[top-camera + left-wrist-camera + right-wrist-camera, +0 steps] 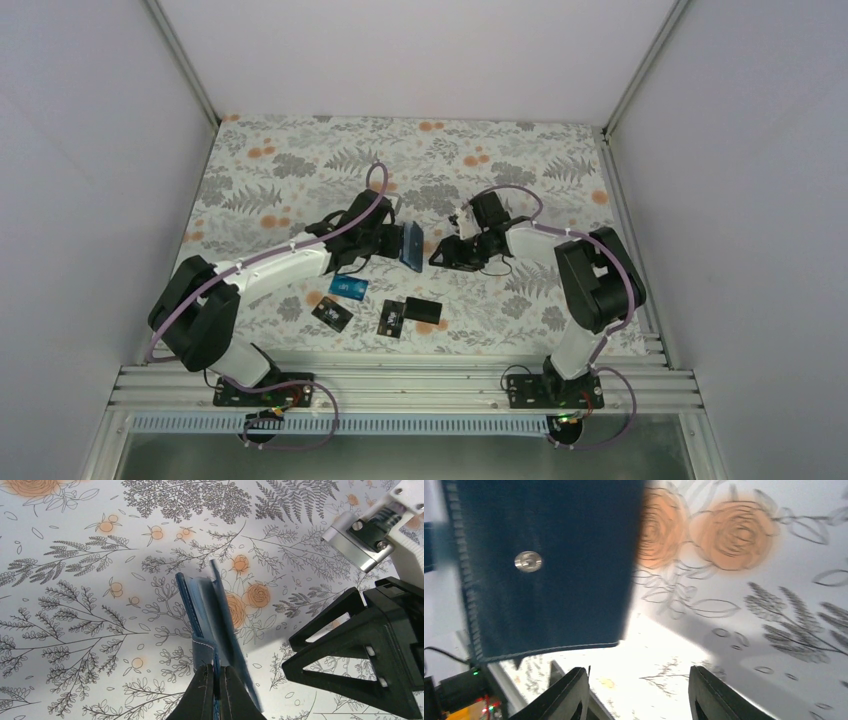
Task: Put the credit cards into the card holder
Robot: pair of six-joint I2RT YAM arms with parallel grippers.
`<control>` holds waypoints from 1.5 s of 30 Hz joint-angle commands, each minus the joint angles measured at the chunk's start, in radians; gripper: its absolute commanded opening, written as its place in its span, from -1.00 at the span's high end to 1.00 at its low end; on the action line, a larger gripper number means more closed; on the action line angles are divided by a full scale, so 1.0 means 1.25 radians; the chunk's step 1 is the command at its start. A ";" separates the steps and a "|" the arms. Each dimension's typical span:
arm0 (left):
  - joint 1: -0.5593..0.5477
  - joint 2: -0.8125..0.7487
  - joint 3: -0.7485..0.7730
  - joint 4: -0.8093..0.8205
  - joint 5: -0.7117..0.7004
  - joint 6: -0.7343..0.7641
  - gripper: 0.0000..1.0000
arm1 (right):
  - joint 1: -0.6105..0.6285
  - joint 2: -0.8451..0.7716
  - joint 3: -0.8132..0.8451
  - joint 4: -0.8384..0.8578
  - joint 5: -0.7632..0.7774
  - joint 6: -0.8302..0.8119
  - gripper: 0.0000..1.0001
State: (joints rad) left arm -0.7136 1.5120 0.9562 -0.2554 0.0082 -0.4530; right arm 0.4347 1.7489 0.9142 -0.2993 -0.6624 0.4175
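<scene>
My left gripper [216,676] is shut on one edge of the navy card holder [210,612] and holds it upright above the table, partly unfolded. In the top view the card holder [411,244] hangs between the left gripper [396,241] and the right gripper [442,254]. My right gripper [639,690] stands open just off the holder's dark flap [549,590], with nothing between its fingers. On the table near the front lie a teal-blue card [349,288], two marked black cards [332,314] [393,318] and a plain black card [424,308].
The flowered tablecloth [300,170] covers the table. White walls close it in at the left, back and right. A metal rail [400,385] with the arm bases runs along the near edge. The right gripper's black body [360,650] looms close beside the card holder.
</scene>
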 commanded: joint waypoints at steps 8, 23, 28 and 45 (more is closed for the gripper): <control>0.000 0.020 -0.001 0.040 0.013 -0.009 0.95 | 0.037 -0.057 0.056 -0.076 0.068 -0.020 -0.10; -0.001 0.012 0.022 0.021 0.014 -0.007 0.95 | 0.084 -0.031 0.215 -0.181 0.186 0.022 -0.25; -0.002 0.003 0.027 0.013 0.013 -0.008 0.95 | 0.106 0.009 0.252 -0.205 0.213 0.026 -0.23; -0.006 -0.026 0.031 -0.022 -0.013 0.002 0.95 | 0.115 0.077 0.283 -0.288 0.355 -0.030 0.27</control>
State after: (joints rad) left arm -0.7166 1.5135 0.9668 -0.2680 0.0143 -0.4568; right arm 0.5716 1.8469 1.2762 -0.6308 -0.2852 0.3996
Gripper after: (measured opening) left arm 0.037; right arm 0.395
